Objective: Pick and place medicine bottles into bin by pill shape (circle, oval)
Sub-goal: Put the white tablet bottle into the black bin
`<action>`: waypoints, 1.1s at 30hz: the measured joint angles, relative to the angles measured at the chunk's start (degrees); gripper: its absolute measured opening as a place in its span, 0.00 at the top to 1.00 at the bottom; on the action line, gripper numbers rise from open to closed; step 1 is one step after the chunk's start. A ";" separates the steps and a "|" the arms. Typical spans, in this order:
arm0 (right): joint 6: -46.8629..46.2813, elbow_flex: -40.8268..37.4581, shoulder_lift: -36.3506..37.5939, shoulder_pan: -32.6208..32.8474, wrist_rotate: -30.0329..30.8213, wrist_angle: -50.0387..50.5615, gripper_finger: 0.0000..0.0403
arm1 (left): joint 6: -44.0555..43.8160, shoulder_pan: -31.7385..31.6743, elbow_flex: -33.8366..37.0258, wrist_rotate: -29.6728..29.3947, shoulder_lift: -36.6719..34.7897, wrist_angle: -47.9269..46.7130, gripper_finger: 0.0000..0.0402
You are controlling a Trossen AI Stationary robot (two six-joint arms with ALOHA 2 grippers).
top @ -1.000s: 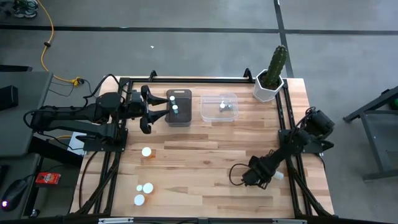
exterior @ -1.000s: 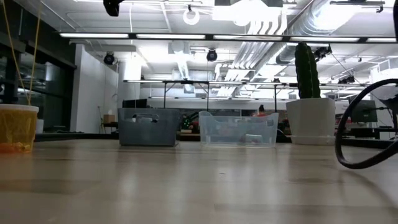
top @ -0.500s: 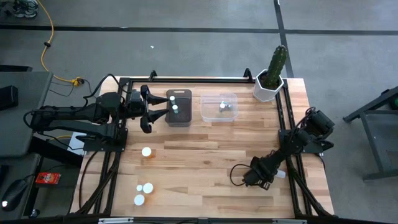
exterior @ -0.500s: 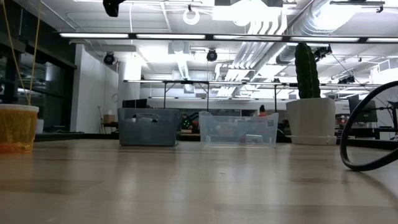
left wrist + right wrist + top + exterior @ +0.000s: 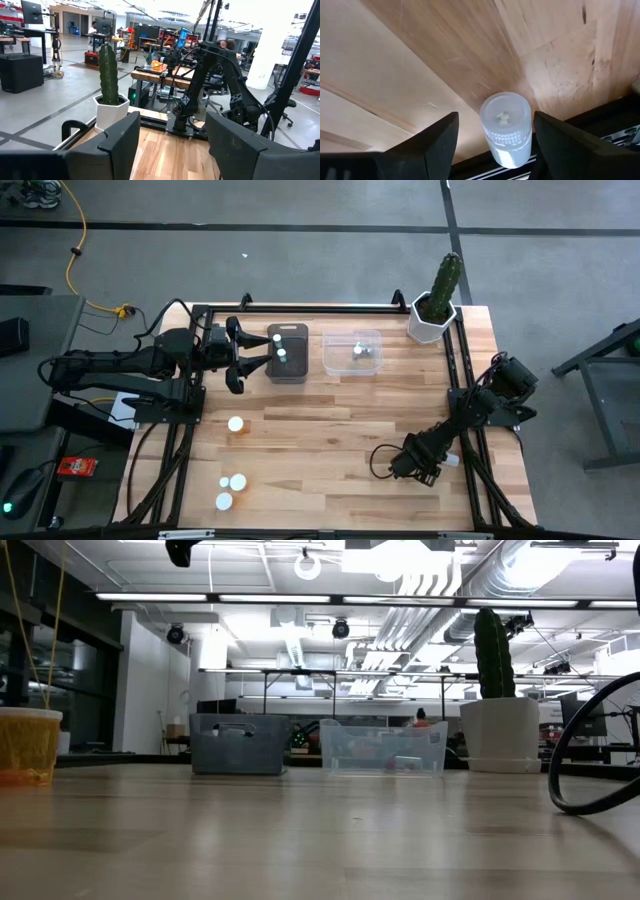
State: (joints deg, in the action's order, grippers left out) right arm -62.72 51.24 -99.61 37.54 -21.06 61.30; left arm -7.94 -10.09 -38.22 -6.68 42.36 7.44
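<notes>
Your right end effector [image 5: 492,137] sits low at the bench's [image 5: 330,430] right edge, fingers spread wide around a clear bottle [image 5: 505,128] lying there, not gripping it. Your left end effector [image 5: 238,356] hovers open beside the grey bin [image 5: 287,352].

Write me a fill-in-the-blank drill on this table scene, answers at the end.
1. The cactus stands in a white ____.
2. The dark bin sits to the ____ of the clear bin in the high view.
3. The right gripper has its jaws open around a lying ____.

Missing words: pot; left; bottle
</notes>
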 joint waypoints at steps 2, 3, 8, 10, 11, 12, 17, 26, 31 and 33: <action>0.00 0.00 0.00 0.00 -0.03 0.00 0.41 | 0.00 0.00 0.00 0.00 -0.01 0.00 0.47; 0.00 0.00 0.00 0.00 -0.14 0.00 0.43 | 0.00 0.00 0.00 0.00 -0.01 0.00 0.47; -0.01 0.00 0.00 0.00 -0.39 -0.03 0.56 | 0.00 -0.04 0.00 0.00 -0.01 -0.02 0.47; -0.22 0.00 0.00 0.00 -0.41 -0.04 0.61 | 0.00 -0.04 0.00 0.02 -0.01 -0.02 0.47; -0.22 0.00 0.00 0.00 -0.42 -0.04 0.63 | 0.00 -0.04 0.00 0.02 -0.01 -0.02 0.47; -0.22 0.00 0.00 0.00 -0.44 -0.04 0.66 | 0.00 -0.04 0.00 0.02 0.01 -0.02 0.47; -0.22 0.00 0.00 -0.04 -0.35 0.04 0.72 | 0.00 -0.02 0.00 0.02 0.01 -0.04 0.47; 1.17 4.39 3.38 -1.03 9.88 1.78 0.72 | 0.00 -0.02 0.00 0.00 -0.01 -0.05 0.47; 1.95 6.60 11.21 -4.24 25.66 -2.65 0.72 | -0.67 -0.02 0.00 -0.07 -0.01 -0.07 0.47; 4.47 6.65 15.08 -6.03 32.72 -7.34 0.72 | -0.92 -0.02 0.00 -0.07 -0.01 -0.07 0.47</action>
State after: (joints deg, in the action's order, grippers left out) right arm -58.25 57.89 -84.54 31.51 11.66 53.96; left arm -8.86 -10.11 -38.22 -6.74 42.35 7.38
